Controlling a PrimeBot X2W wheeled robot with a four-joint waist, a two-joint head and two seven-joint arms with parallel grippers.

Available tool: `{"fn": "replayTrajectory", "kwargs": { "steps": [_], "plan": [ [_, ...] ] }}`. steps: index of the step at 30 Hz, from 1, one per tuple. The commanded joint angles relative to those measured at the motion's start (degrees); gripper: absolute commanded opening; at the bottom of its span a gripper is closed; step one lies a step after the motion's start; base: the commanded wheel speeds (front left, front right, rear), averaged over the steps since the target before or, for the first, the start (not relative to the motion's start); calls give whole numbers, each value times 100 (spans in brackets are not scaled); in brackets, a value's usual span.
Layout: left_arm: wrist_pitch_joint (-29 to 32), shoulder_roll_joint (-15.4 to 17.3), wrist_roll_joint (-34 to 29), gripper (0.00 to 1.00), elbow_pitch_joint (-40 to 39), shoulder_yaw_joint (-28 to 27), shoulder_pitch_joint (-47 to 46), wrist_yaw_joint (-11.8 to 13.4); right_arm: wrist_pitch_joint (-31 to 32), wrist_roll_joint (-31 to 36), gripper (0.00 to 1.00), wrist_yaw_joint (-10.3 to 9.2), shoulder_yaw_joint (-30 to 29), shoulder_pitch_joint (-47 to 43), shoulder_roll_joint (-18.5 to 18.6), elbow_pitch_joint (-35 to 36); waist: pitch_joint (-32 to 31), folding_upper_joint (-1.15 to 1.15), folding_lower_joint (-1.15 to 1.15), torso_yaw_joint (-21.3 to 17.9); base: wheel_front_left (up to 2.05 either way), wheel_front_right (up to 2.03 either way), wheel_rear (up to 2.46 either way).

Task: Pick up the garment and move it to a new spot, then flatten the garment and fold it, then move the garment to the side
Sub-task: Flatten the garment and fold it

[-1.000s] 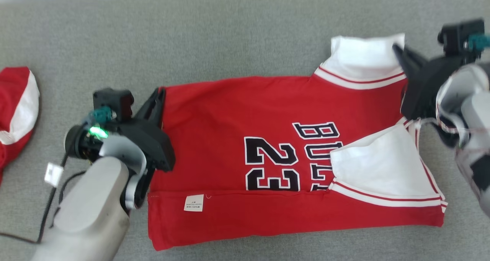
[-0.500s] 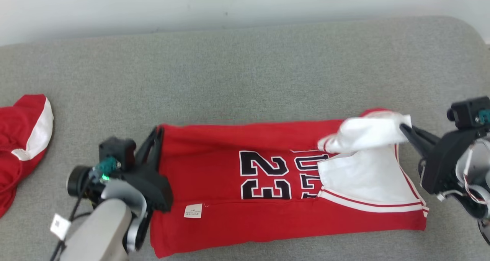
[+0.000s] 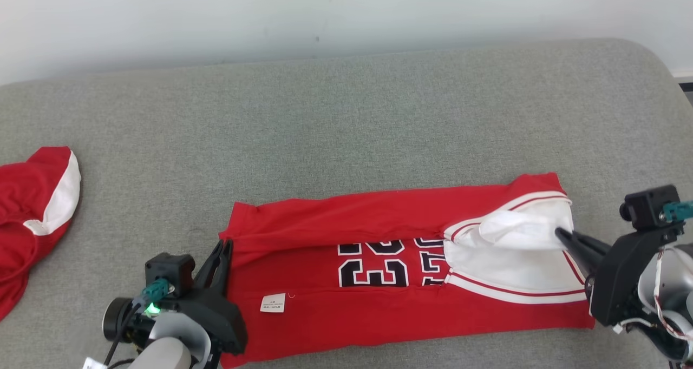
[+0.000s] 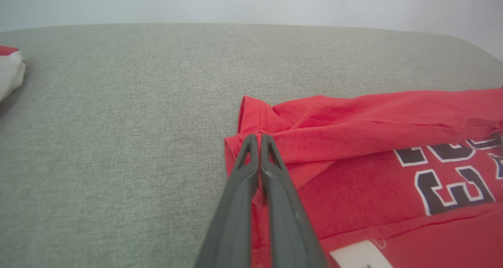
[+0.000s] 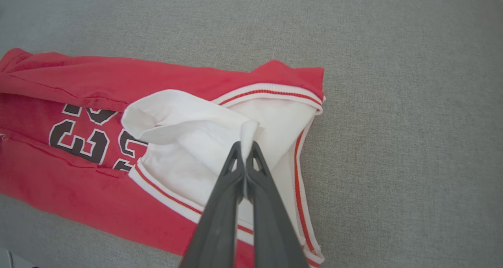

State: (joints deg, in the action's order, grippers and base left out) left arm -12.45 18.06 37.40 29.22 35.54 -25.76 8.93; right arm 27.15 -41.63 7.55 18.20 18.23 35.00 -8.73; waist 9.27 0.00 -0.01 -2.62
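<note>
Grey upholstery [image 3: 346, 120] was spread beneath a pale wall [image 3: 325, 12]. On it the red jersey [image 3: 379, 315] was laid, partly folded, "23" [image 3: 372, 263] half covered by a fold, the print on its white tag [image 3: 272, 302] too small to be read. Its hem was pinched by the closed left gripper [image 3: 226, 244], its white sleeve fabric by the closed right gripper [image 3: 560, 234].

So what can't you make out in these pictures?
Head view: the jersey has its number half covered by its own folded edge.
Head view: the label print is too small to read.
Head view: the red garment on the left is cut off by the edge.
</note>
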Motion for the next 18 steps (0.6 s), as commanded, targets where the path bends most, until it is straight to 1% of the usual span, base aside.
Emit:
{"fn": "replayTrajectory", "kwargs": {
  "steps": [1, 8, 13, 14, 15, 16, 17, 18],
  "plan": [
    [-37, 28, 49, 0, -44, -49, 152, 66, 99, 95, 0, -14, -120, -196, -73, 116, -49, 0, 1, 15, 0, 0, 0],
    [-6, 21, 234, 0, -189, -113, 493, 189, 372, 355, 0, -14, -472, -648, -248, 439, -131, 0, 1, 11, 0, 0, 0],
    [24, -25, 294, 0, -240, -66, 670, 258, 495, 581, 0, -14, -574, -833, -346, 492, -163, 0, 1, -4, 0, 0, 0],
    [28, -36, 315, 5, -240, -72, 703, 271, 496, 622, 43, -14, -595, -873, -373, 482, -173, 0, 1, -6, 0, 0, 0],
    [43, -42, 331, 31, -229, -74, 734, 285, 509, 631, 100, -14, -610, -913, -407, 462, -189, 0, 1, -8, 0, 0, 0],
    [43, -48, 342, 62, -223, -75, 758, 319, 539, 647, 100, -14, -633, -936, -434, 451, -204, 0, 1, -9, 0, 0, 0],
    [29, -56, 353, 100, -219, -85, 774, 330, 536, 674, 100, -14, -661, -938, -457, 446, -227, 0, 1, -10, 0, 0, 0],
    [13, -60, 337, 100, -220, -87, 795, 348, 534, 686, 100, -14, -683, -951, -480, 450, -248, 0, 1, -14, 0, 0, 0]
  ]
}}
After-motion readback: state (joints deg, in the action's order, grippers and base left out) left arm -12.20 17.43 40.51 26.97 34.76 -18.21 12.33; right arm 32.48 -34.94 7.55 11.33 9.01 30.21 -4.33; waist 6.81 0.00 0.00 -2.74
